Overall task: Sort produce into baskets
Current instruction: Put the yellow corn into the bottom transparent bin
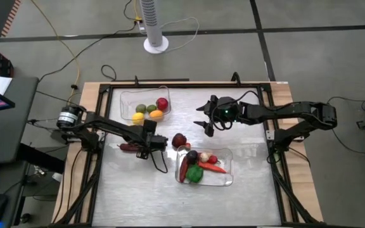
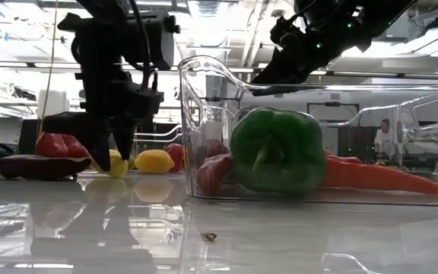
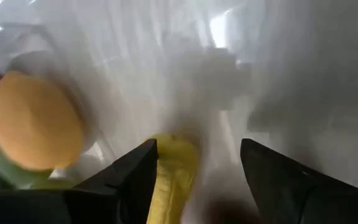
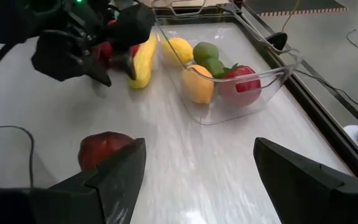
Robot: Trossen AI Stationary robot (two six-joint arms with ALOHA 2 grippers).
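My left gripper (image 1: 158, 140) is open and low over the table, between the two clear trays. A long yellow piece (image 3: 174, 177) lies on the table between its fingers, close by one of them; it also shows in the right wrist view (image 4: 143, 62). My right gripper (image 1: 206, 125) is open and empty, held high over the table's middle. A dark red round piece (image 1: 179, 140) rests on the table below it. The far tray (image 1: 122, 95) holds yellow, green, orange and red pieces. The near tray (image 1: 228, 180) holds a green pepper (image 2: 276, 152), a carrot (image 2: 379, 179) and other pieces. My left gripper points down with its fingers on either side of the yellow piece's end (image 3: 166, 155). The piece lies on the table right beside one finger (image 3: 135, 171). I cannot tell whether that finger touches it.
A long dark purple piece (image 1: 130, 147) and a red piece (image 2: 59, 144) lie on the table by the left arm. The near tray's wall (image 2: 196, 91) stands just right of my left gripper. Bare table lies along the near edge.
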